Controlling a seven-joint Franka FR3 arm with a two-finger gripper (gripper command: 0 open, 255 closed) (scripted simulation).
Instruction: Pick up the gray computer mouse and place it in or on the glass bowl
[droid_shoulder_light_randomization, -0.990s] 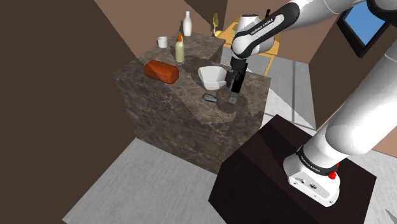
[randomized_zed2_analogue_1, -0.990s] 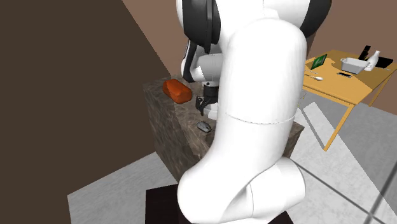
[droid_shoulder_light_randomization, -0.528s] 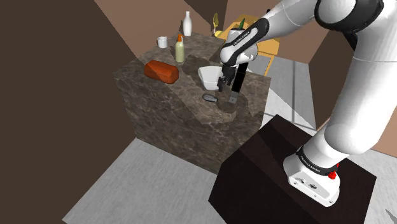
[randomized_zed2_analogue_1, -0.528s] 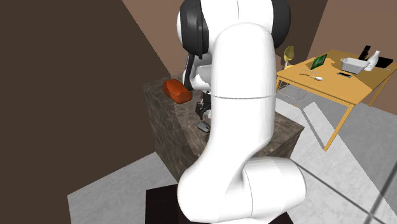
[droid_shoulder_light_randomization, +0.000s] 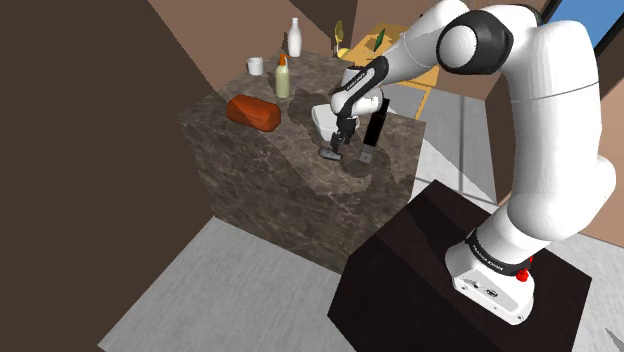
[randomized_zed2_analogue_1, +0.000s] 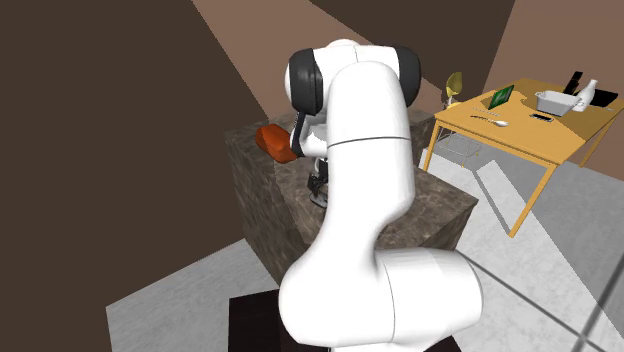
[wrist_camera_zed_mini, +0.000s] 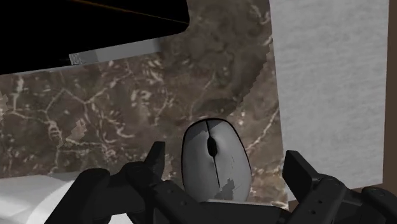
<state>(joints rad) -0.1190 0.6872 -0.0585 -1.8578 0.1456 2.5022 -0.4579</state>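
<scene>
The grey mouse (wrist_camera_zed_mini: 215, 160) lies flat on the marble counter (droid_shoulder_light_randomization: 250, 160), just beside the white bowl (droid_shoulder_light_randomization: 330, 120) and not yet lifted. Your gripper (wrist_camera_zed_mini: 227, 170) hangs low over it with its fingers apart, one on each long side of the mouse and neither touching.

Before you close, centre it: the mouse sits nearer one finger (wrist_camera_zed_mini: 156, 159) than the other, and a lopsided squeeze would likely push it sideways (its domed shell looks slick). Come down until the pads are beside the body's widest part, then close slowly across the narrow width.

Once it is gripped, lift straight up until the mouse is above the bowl's rim, and only then move across to the bowl.
</scene>
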